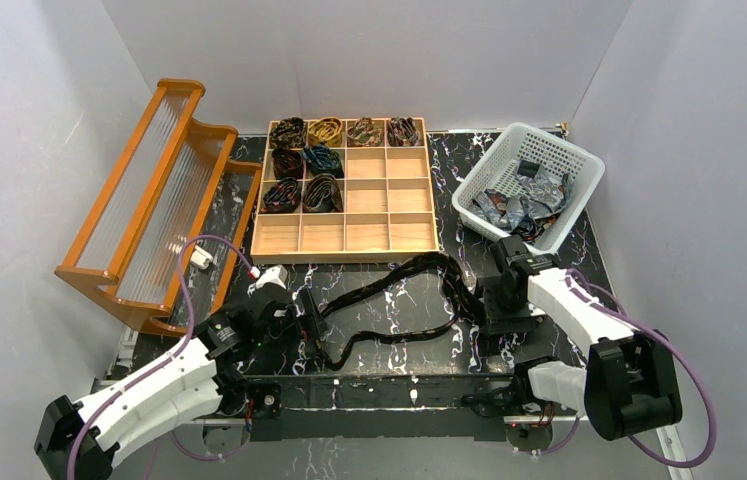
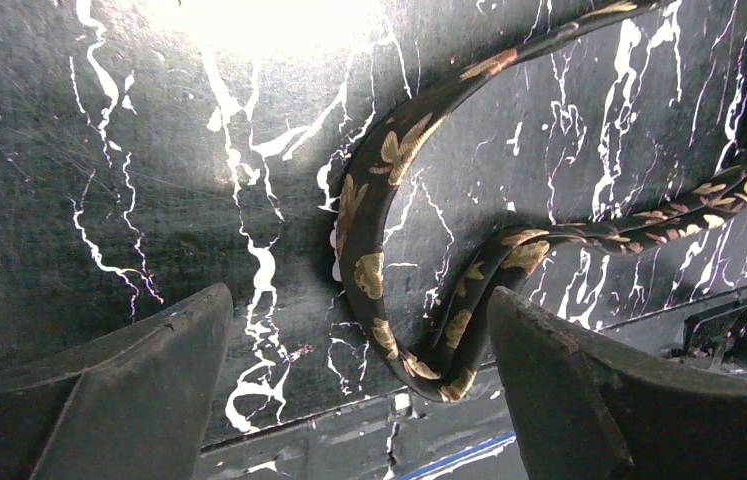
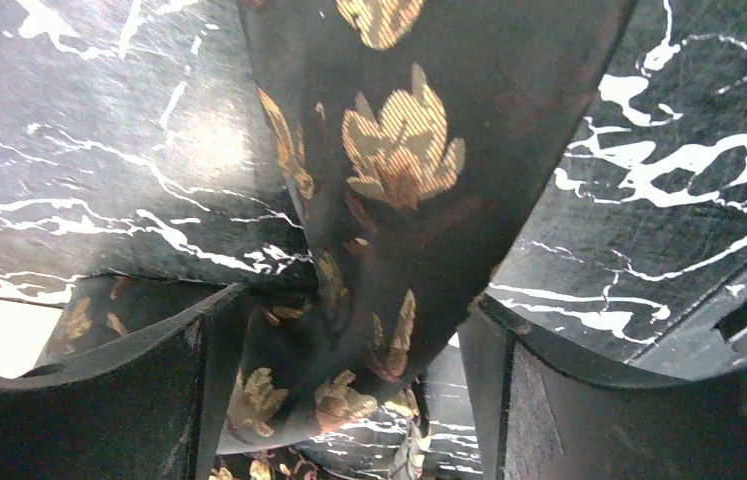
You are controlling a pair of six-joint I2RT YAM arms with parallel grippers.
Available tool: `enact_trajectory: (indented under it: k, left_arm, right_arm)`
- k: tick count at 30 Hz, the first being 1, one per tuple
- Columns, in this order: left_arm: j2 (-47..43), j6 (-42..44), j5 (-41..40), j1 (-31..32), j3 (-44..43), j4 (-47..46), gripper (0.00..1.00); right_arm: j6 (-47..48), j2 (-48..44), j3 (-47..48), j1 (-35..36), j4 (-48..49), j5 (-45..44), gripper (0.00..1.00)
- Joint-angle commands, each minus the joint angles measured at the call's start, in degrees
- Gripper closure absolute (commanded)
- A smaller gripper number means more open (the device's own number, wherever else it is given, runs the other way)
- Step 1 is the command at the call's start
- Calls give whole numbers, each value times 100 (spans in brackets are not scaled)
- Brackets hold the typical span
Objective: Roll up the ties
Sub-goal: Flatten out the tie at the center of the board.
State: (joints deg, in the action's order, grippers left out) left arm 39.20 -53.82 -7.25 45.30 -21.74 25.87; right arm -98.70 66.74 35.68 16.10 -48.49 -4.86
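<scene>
A long dark brown tie [image 1: 399, 280] with a gold leaf pattern lies loose and curved on the black marble table between my two grippers. My left gripper [image 1: 307, 322] is open over a bend in it. In the left wrist view the tie makes a tight bend between the jaws [image 2: 359, 300], close to the right finger [image 2: 549, 370]. My right gripper [image 1: 489, 300] is at the wide end. In the right wrist view the wide part [image 3: 399, 150] is bunched between the jaws [image 3: 354, 315], which stand apart around it.
A wooden grid tray [image 1: 344, 252] behind the tie holds several rolled ties [image 1: 304, 160] in its far-left cells. A white basket [image 1: 589, 165] with grey ties stands at the back right. An orange wooden rack [image 1: 149, 200] stands at the left.
</scene>
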Motion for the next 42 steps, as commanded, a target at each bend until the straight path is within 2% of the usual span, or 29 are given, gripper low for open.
enact_trajectory:
  k: [1, 8, 12, 15, 19, 23, 31, 33, 37, 42]
  left_arm:
    - [72, 115, 228, 23, -138, -47, 5]
    - [122, -69, 551, 15, 134, -301, 13]
    - [297, -26, 808, 22, 178, -356, 20]
    - [362, -207, 939, 37, 231, -265, 27]
    - [102, -419, 805, 61, 372, -144, 28]
    - [219, -363, 804, 65, 417, -158, 31]
    - [858, -137, 804, 123, 228, -332, 50]
    - [899, -152, 804, 136, 255, -358, 57]
    - [877, -157, 804, 146, 246, -381, 75]
    - [759, -110, 601, 146, 63, -370, 88]
  right_arm:
    - [-179, 83, -22, -95, 153, -520, 20]
    - [163, 221, -62, -208, 315, -701, 53]
    - [869, 86, -142, -221, 480, -1134, 58]
    - [1070, 161, -280, -221, 546, -1194, 68]
    - [1233, 266, -280, -220, 467, -1212, 73]
    - [1433, 52, -342, -219, 585, -1433, 85]
    - [2284, -219, -302, -214, 869, -1604, 94]
    - [2518, -188, -250, -215, 906, -1597, 99]
    - [2872, -123, -37, -221, 769, -1726, 99]
    - [3365, -70, 255, -221, 685, -1819, 99]
